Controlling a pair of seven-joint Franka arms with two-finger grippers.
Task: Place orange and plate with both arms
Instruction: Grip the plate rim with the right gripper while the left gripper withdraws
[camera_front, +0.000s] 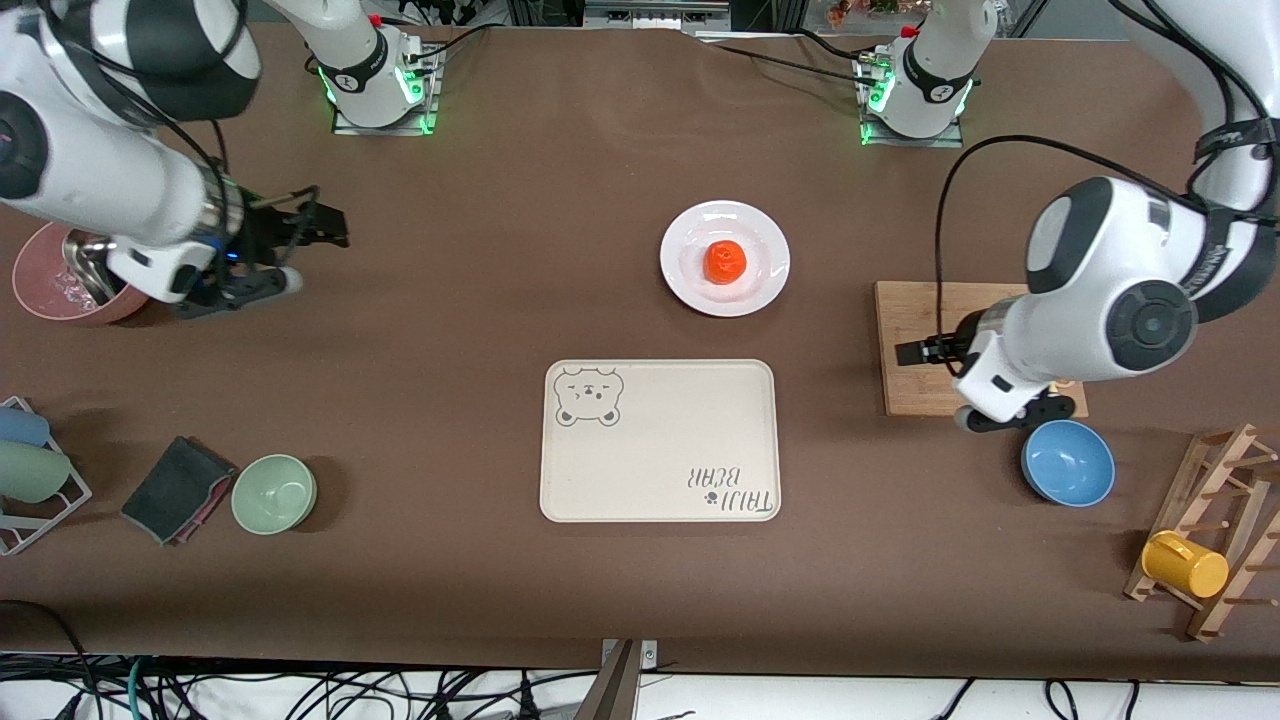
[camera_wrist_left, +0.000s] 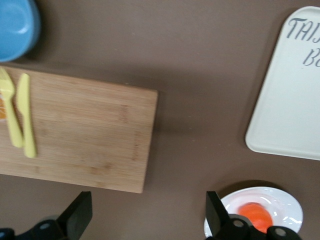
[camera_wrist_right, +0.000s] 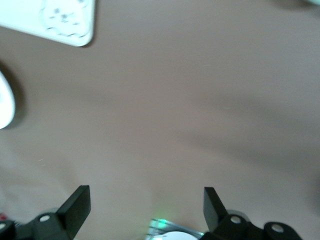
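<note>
Currently both hands empty, spread: left hand (camera_front: 925, 350) over cutting board (camera_front: 915, 330), right hand (camera_front: 318, 225) above bare worktop (camera_front: 500, 250); orange (camera_front: 724, 262) sits on plate (camera_front: 765, 285) between them. Approach rim low.

The plate (camera_front: 725, 258) is a round, glossy white dish with a wide rim, lying flat on the brown desk (camera_front: 520, 300) slightly above and to the right of the middle of the front frame. In its well sits the orange (camera_front: 724, 261), a small round red-orange fruit with a darker dimple on top, roughly a third of the plate's width, resting about at the plate's centre. In the left wrist frame the plate (camera_wrist_left: 280, 200) appears at the lower right corner with the orange (camera_wrist_left: 255, 216) on it, partly hidden by a dark fingertip
</note>
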